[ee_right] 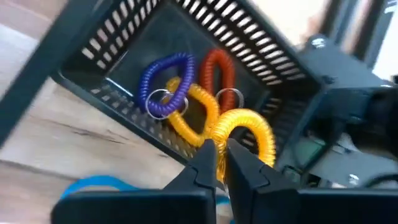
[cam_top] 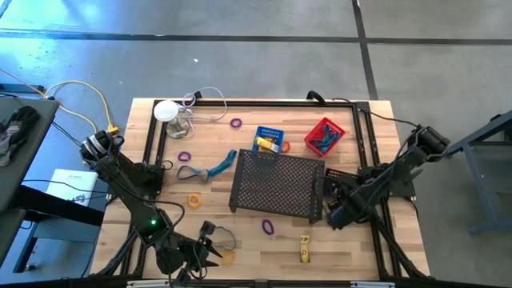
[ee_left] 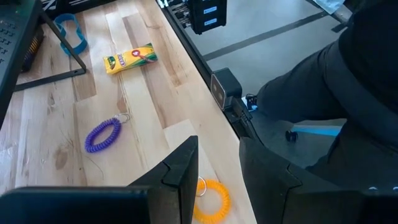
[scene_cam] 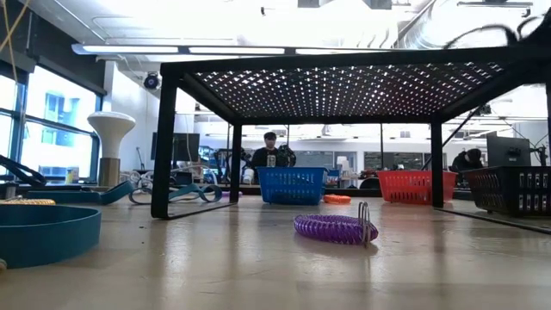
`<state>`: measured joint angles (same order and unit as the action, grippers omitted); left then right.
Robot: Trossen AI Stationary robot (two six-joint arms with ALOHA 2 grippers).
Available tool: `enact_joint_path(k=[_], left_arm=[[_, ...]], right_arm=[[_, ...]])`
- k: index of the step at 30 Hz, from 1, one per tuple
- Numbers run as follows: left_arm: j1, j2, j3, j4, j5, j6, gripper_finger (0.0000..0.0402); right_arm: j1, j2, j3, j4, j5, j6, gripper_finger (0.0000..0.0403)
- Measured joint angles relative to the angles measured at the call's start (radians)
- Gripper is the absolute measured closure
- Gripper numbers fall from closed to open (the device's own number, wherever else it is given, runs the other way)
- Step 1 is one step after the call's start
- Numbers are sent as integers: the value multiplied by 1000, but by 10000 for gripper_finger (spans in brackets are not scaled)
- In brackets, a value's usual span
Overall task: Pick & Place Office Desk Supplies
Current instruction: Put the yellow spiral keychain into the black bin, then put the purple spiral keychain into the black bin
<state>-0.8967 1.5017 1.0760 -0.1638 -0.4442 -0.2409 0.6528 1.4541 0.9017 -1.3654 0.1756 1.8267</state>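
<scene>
1. Watching the right gripper point(ee_right: 217, 163), I saw its fingers pinched together on a yellow coil ring point(ee_right: 244, 134), held over a small black basket point(ee_right: 118, 50) beside the mesh tray point(cam_top: 276, 188).
2. I noted a blue coil point(ee_right: 163, 84), a red coil point(ee_right: 217, 70) and another yellow coil point(ee_right: 186, 106) lying in that basket.
3. I had the left gripper point(ee_left: 217, 180) at the table's near edge, jaws apart, gripping nothing, an orange coil ring point(ee_left: 211, 200) on the wood below it.
4. I saw a purple coil ring point(ee_left: 101, 135) and a yellow crayon box point(ee_left: 129, 58) lying loose nearby.

Overhead view, table-level view, two close wrist views
</scene>
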Motion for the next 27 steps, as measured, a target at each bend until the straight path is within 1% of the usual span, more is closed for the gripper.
enact_joint_path(k=[4,8,11,13,15,18,20,23,27], left_arm=[[5,0,0,0,0,0,289],[12,0,0,1,-2,2,289],[20,0,0,1,-2,0,289],[28,0,0,1,-2,0,289],[34,0,0,1,-2,0,289],[40,0,0,1,-3,-2,289],[39,0,0,1,-2,-8,289],[39,0,0,1,0,-31,289],[30,0,0,-1,5,-59,289]], right_arm=[[-29,1,-43,21,8,-47,370],[-40,3,-41,42,8,-137,329],[-47,2,-26,34,8,-168,294],[-53,3,-9,11,2,-182,274],[-53,3,25,-55,4,-176,260],[-53,3,107,-171,2,-136,254],[-45,2,173,-207,0,-124,257],[-19,-6,272,-178,11,-153,266],[58,-8,389,-22,-28,-190,286]])
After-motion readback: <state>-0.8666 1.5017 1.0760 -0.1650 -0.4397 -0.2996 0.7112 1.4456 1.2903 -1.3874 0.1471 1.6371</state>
